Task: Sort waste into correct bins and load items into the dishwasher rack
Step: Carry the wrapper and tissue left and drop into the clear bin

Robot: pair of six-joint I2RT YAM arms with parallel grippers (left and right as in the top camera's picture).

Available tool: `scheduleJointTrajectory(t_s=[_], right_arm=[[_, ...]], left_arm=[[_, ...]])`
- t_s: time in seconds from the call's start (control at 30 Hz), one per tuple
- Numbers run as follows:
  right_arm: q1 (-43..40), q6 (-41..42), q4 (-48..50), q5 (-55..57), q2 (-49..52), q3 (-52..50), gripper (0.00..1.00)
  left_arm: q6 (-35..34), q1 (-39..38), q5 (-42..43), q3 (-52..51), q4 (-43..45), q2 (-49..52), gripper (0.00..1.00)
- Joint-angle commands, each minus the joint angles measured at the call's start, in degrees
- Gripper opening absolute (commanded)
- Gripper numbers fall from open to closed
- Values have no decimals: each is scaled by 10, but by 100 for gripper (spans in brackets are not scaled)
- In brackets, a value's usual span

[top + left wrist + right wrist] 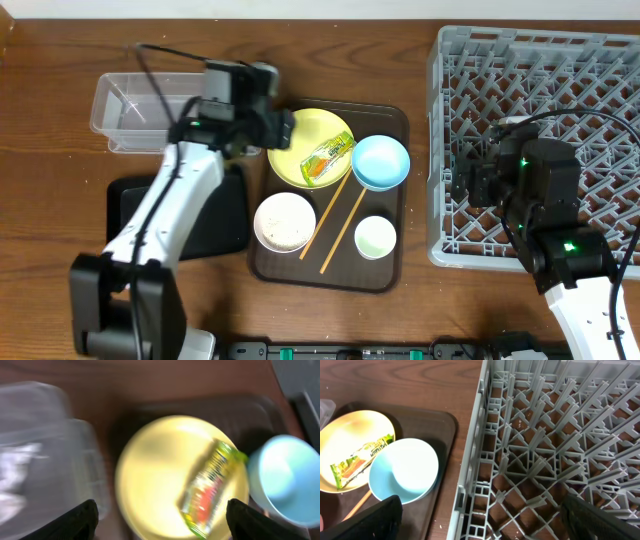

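The green-yellow-orange snack wrapper lies on the yellow plate on the brown serving tray. My left gripper is open and empty, hovering over the plate's left edge. In the blurred left wrist view its fingers straddle the plate and wrapper. The light blue bowl, the white bowl holding rice-like bits, the small cup and two chopsticks sit on the tray. My right gripper is open and empty over the left edge of the grey rack.
The clear tub stands at the back left, with a whitish blur inside that I cannot identify. The black tray lies below it, partly hidden by my left arm. The brown serving tray is between the bins and the rack.
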Motion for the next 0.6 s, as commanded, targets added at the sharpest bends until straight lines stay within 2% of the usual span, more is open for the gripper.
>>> scheduleJointTrajectory(t_s=[0.0, 0.57], right_arm=[[5, -7, 2, -2, -5, 14, 99], [5, -7, 0, -2, -5, 14, 99]], left_arm=[[38, -23, 28, -1, -5, 41, 84], [44, -104, 24, -1, 7, 183, 84]])
